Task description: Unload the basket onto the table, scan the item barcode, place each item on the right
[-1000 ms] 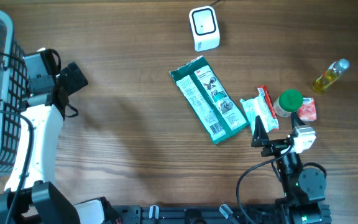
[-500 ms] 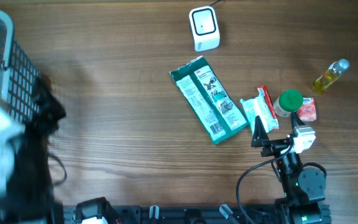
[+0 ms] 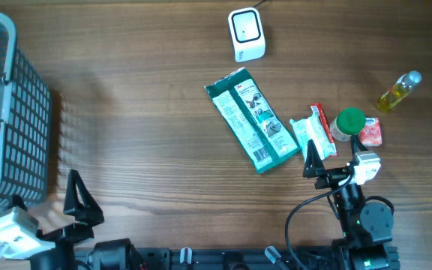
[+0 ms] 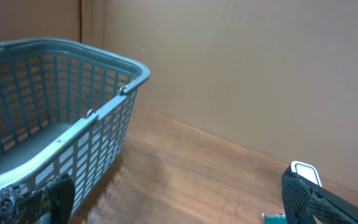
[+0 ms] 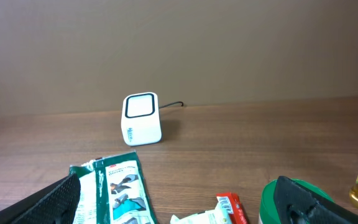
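Fingers (image 3: 311, 159) of both my grippers stand wide apart, gripping nothing; the left gripper (image 3: 45, 208) and right gripper (image 3: 338, 163) sit at the near edge of the table (image 3: 148, 112). At far left, the basket (image 3: 21, 112), just beyond my left gripper. Mid-table, the packet (image 3: 251, 120), flat, printed face up, near my right gripper but untouched. Beyond it, the scanner (image 3: 246, 34), upright. Just ahead of my right gripper, the green-lidded jar (image 3: 349, 122). At far right, the bottle (image 3: 398, 91).
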